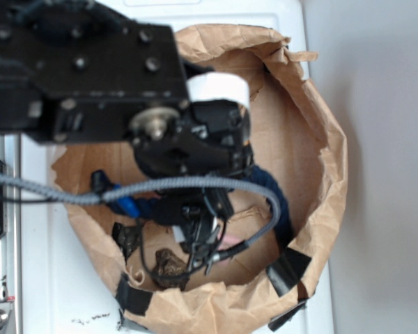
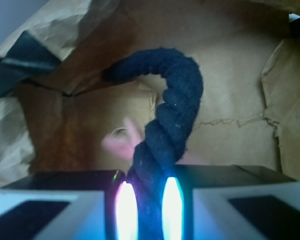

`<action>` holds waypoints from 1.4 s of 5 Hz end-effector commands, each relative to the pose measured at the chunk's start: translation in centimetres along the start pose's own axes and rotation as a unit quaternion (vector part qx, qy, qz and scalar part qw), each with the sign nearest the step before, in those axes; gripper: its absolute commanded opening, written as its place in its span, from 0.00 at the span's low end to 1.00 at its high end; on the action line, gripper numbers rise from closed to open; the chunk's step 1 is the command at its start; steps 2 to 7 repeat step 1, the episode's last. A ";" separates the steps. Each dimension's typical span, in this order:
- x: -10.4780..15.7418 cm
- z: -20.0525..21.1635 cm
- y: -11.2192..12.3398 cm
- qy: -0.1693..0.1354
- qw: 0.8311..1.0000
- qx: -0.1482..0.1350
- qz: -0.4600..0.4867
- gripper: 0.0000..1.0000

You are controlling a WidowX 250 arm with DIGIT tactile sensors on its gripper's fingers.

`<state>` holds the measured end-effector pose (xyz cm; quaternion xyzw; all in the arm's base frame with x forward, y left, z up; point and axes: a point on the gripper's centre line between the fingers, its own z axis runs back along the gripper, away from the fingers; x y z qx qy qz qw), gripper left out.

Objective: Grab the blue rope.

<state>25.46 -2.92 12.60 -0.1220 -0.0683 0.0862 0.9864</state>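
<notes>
The blue rope [image 2: 177, 110] is a thick dark navy twisted cord. It rises from between my jaws and arches over to the left above the brown paper floor. My gripper [image 2: 149, 200] is shut on it, with the two glowing pads pressed against either side of the cord. In the exterior view the arm covers most of the rope [image 1: 273, 186]. Only a navy bend at the right and a bright blue end [image 1: 125, 204] at the left show. The gripper [image 1: 197, 226] reaches down inside the bag.
A crumpled brown paper bag [image 1: 323, 139] with rolled-down walls rings the scene, patched with black tape [image 1: 287, 270]. A blurred pink plush [image 2: 121, 142] lies just behind the rope. A brown lump [image 1: 168, 263] sits on the bag floor. The robot's grey braided cable [image 1: 56, 191] crosses in front.
</notes>
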 end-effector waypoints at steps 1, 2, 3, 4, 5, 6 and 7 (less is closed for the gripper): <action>1.4 2.9 -0.6 -0.015 0.995 0.079 -0.051 0.29; 1.4 2.9 -0.6 -0.015 0.995 0.079 -0.051 0.29; 1.4 2.9 -0.6 -0.015 0.995 0.079 -0.051 0.29; 1.4 2.9 -0.6 -0.015 0.995 0.079 -0.051 0.29; 1.4 2.9 -0.6 -0.015 0.995 0.079 -0.051 0.29; 1.4 2.9 -0.6 -0.015 0.995 0.079 -0.051 0.29; 1.4 2.9 -0.6 -0.015 0.995 0.079 -0.051 0.29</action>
